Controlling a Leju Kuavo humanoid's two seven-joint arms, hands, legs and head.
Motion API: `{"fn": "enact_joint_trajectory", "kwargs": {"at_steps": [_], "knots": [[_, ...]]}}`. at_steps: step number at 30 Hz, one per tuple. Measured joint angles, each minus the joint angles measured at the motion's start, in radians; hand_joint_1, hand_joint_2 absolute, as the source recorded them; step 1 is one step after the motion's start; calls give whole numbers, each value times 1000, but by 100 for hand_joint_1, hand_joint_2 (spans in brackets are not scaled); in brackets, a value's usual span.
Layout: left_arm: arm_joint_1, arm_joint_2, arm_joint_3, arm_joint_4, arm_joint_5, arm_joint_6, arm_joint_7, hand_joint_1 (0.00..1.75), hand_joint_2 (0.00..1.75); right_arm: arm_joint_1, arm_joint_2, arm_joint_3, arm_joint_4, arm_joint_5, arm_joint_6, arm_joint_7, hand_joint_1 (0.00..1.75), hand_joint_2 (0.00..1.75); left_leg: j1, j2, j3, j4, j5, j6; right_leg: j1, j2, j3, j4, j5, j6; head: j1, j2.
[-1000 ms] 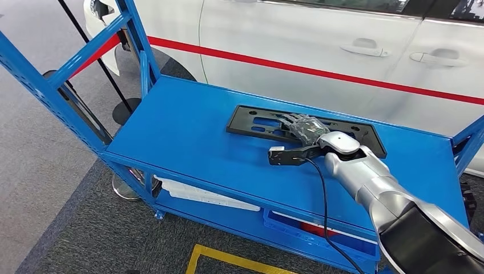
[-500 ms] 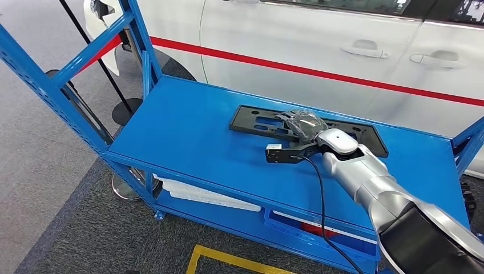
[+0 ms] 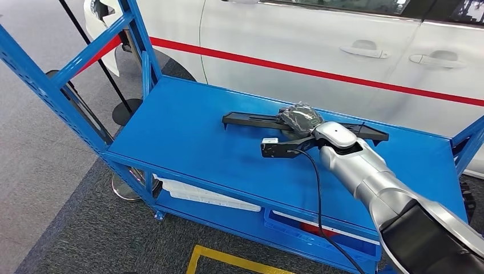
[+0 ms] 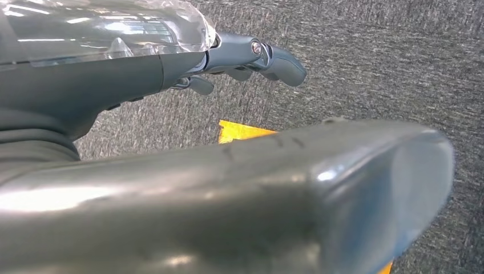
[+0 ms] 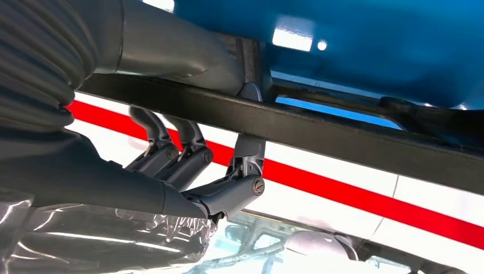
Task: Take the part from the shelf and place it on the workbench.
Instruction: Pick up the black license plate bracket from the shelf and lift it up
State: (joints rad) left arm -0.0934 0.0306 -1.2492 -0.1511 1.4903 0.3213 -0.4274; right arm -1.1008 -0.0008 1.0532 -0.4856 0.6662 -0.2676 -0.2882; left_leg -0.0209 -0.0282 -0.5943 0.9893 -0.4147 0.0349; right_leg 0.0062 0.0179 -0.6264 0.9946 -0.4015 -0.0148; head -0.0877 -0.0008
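- Head view: the right hand (image 3: 298,119) grips the long flat black plastic part (image 3: 251,120), which is tilted on edge above the top deck of the blue metal shelf (image 3: 188,128), beside a white car with a red stripe (image 3: 297,40).
- Left wrist view: the left hand (image 4: 188,63) hangs over grey carpet (image 4: 365,63), fingers loosely curled and holding nothing.
- Right wrist view: the thumb (image 5: 171,48) and fingers (image 5: 188,154) clamp the part's black bar between them.

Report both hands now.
Left hand: holds nothing, fingers look loosely extended; open.
Right hand: grips the black part, lifted off the blue shelf.
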Motion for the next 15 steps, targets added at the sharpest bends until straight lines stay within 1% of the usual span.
{"fn": "enact_joint_trajectory", "kwargs": {"at_steps": [15], "knots": [[0,-1,0,0,4,8,-3,0,0,1,0,0,-26,-2,-24,4,175,175,0,0,0,0,0,0,0,0,0,0,0,0,0,0]]}}
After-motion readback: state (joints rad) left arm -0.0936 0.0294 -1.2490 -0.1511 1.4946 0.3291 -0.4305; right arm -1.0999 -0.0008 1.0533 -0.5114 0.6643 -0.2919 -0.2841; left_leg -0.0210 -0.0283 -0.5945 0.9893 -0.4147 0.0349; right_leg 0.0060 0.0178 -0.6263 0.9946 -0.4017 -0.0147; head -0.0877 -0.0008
